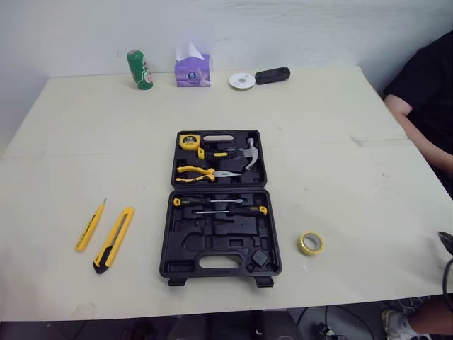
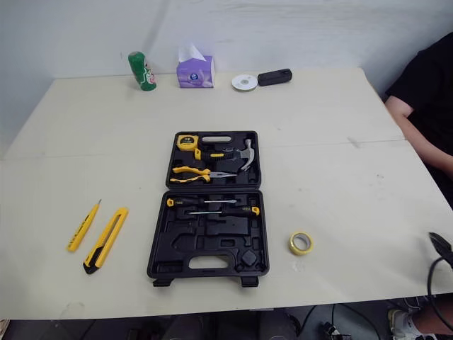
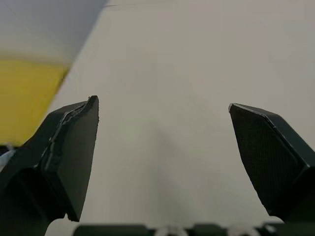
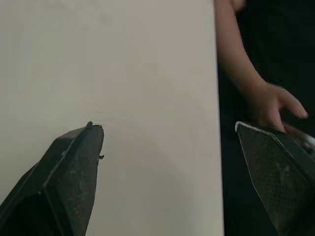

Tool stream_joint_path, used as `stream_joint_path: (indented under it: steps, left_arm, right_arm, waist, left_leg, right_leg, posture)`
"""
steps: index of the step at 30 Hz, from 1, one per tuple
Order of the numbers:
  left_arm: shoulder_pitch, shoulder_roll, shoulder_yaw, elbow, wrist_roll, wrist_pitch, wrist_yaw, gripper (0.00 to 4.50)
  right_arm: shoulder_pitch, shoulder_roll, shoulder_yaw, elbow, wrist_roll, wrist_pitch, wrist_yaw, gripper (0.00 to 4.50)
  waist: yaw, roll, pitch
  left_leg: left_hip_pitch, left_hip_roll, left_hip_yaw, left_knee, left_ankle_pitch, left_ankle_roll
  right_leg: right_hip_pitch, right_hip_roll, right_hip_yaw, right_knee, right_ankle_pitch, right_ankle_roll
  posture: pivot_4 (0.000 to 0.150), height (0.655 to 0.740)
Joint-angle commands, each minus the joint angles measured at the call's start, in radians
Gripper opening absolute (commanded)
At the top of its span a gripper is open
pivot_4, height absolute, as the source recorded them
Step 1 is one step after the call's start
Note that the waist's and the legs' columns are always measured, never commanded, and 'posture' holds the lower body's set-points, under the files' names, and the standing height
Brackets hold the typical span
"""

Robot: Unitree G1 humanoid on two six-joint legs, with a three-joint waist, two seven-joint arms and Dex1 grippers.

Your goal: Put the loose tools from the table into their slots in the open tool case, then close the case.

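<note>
Over bare cream tabletop point(image 1: 340, 120) close to one of its edges, got the left gripper point(image 3: 162, 102) aimed nearly level over the surface, with a blurry yellow patch point(image 3: 27, 98) past that edge. Jaws spread wide, gripping nothing, touching nothing. Same deal with the right gripper point(image 4: 167, 126): moving fast at the tabletop's right edge, half over the surface and half over the dark drop beyond, close to a person's hand point(image 4: 270, 105). Jaws wide apart there too, totally empty.

Plain white wall point(image 1: 297, 28) behind the far edge, person point(image 1: 425, 78) in a black top seated along the right edge. Lined up along the far edge: green can point(image 1: 140, 69), purple tissue box point(image 1: 192, 69), white disc point(image 1: 242, 81) and a small black gadget point(image 1: 272, 75) just beside the disc.

Smack in the middle of the tabletop, the tool case point(image 1: 185, 268), lying open and flat, one half toward the far edge and one toward the near edge. In the far half: tape measure point(image 1: 188, 140), hammer point(image 1: 241, 152) and pliers point(image 1: 202, 173), all seated in slots. In the near half: two screwdrivers point(image 1: 219, 205) laid across the row nearest the hinge.

Not in the case yet: yellow utility knife point(image 1: 113, 239) and a slim yellow tool point(image 1: 90, 225) with a pointed tip, side by side but apart, well left of the case toward the near-left corner. Yellow tape roll point(image 1: 310, 244) lying flat near the case's right side, toward the near edge.
</note>
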Motion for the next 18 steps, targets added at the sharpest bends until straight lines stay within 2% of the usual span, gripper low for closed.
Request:
stream_joint_path:
  steps: [1,5,9,18]
  left_arm:
    - [0.031,0.003,0.050,0.060,0.002,-0.045,0.056,4.50]
    - [0.043,0.000,0.036,0.084,0.014,-0.075,0.099,4.50]
    - [0.041,-0.023,0.018,0.028,-0.017,-0.066,0.090,4.50]
    - [-0.010,-0.042,-0.033,-0.092,-0.054,-0.029,0.084,4.50]
  right_arm:
    - [0.028,-0.036,-0.041,0.076,0.010,-0.046,-0.073,4.45]
    - [0.038,-0.034,-0.047,0.121,0.028,-0.051,-0.108,4.45]
    - [0.024,-0.030,-0.038,0.136,0.041,-0.049,-0.114,4.45]
    - [-0.051,-0.001,0.004,0.120,0.039,-0.046,-0.078,4.45]
  waist:
    - [-0.003,0.000,0.000]
    - [-0.004,0.000,0.000]
    - [-0.004,0.001,-0.001]
    - [-0.003,0.001,-0.001]
  left_leg:
    - [0.000,0.000,0.000,0.000,0.000,0.000]
    - [0.002,0.000,0.001,0.000,0.000,0.000]
    - [0.009,0.001,0.002,-0.002,-0.003,0.002]
    - [0.010,0.002,0.003,-0.002,-0.003,0.001]
  right_leg:
    - [0.000,0.000,0.000,0.000,0.000,0.000]
    - [0.002,0.000,0.001,-0.001,0.000,0.000]
    - [0.010,0.000,0.002,-0.004,0.000,0.000]
    - [0.010,0.000,0.003,-0.004,0.000,0.000]
  posture:
    - [0.150,0.7400]
    - [0.150,0.7400]
    - [0.150,0.7400]
    - [0.150,0.7400]
